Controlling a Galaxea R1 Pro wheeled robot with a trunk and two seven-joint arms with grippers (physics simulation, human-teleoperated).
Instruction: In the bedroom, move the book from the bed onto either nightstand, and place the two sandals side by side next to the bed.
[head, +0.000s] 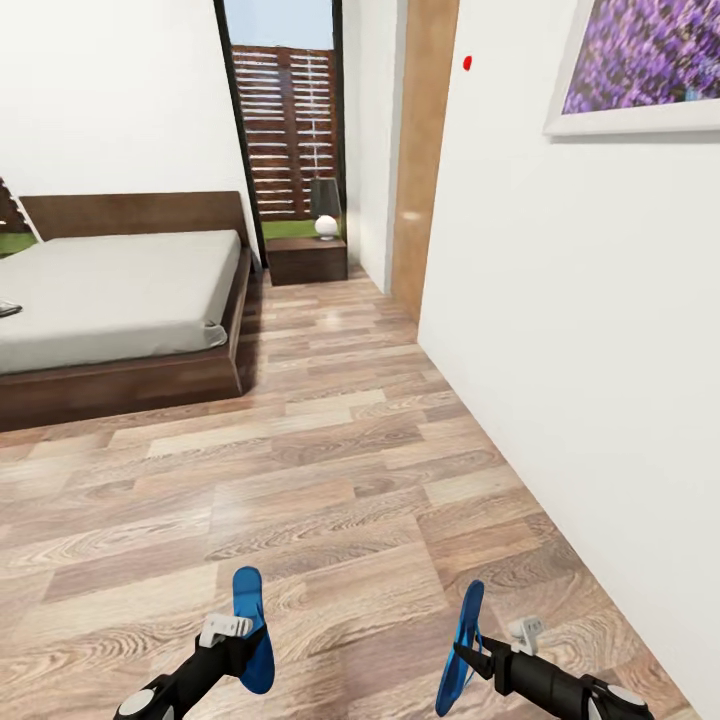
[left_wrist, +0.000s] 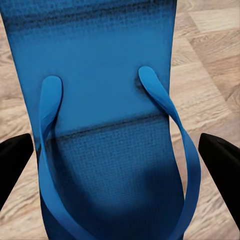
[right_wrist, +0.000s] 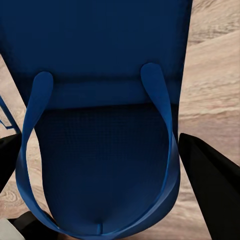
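While the robot stands on the wood floor (head: 330, 470) of the bedroom, the bed (head: 110, 285) lies at about ten o'clock of the head view, and a small dark thing at its far left edge (head: 8, 309) may be the book, but it is too cut off to be sure. At seven o'clock the left claw (head: 238, 640) is pinching one blue sandal (head: 250, 630), which stands almost upright above the floor. At twelve o'clock the nightstand (head: 305, 258) with its lamp (head: 325, 208) sits just beside the head of the bed. At five o'clock the right claw (head: 478, 655) is pinching the other sandal (head: 462, 650), also on its edge. The white wall (head: 580, 330) runs close along the right side.

I think the risk is on the right: if the base turns toward the bed, the right arm could brush the wall and the sandal could slip out. Also, sandals let go from this upright pose could fall tilted, not side by side
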